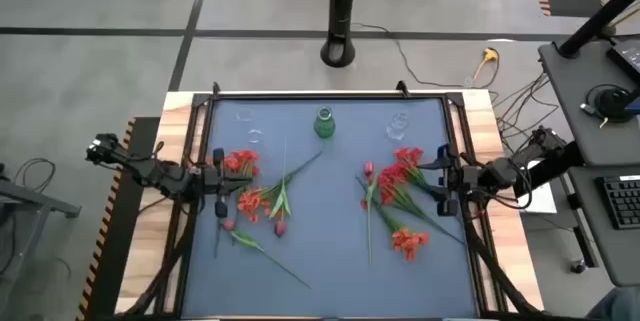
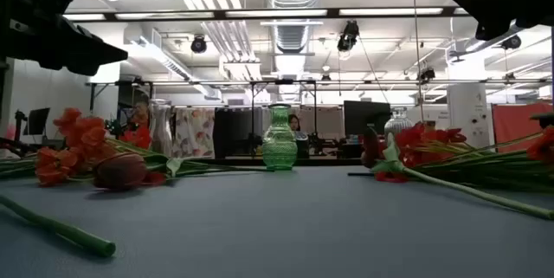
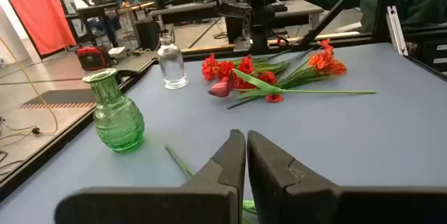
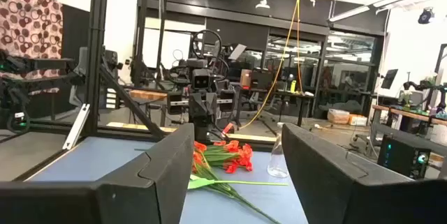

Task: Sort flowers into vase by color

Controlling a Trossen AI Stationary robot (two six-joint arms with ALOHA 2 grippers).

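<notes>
Red and orange-red flowers on green stems lie in two heaps on the blue mat. The left heap (image 1: 258, 197) (image 2: 91, 152) includes a dark maroon bud (image 2: 121, 171). The right heap (image 1: 398, 199) (image 2: 415, 152) (image 3: 272, 77) (image 4: 225, 158) lies across the mat from it. A green glass vase (image 1: 324, 123) (image 2: 279, 138) (image 3: 115, 112) stands upright near the far edge. My left gripper (image 1: 226, 179) (image 3: 246, 148) hovers shut at the left heap's outer side. My right gripper (image 1: 436, 181) (image 4: 237, 151) hovers open beside the right heap.
Two clear glass vases stand at the far edge, one left of the green vase (image 1: 247, 121) (image 2: 160, 126) and one right of it (image 1: 400, 126) (image 3: 171, 63) (image 4: 277, 161). A loose green stem (image 1: 270, 256) (image 2: 61, 230) lies toward the near edge. A black frame borders the mat (image 1: 330, 291).
</notes>
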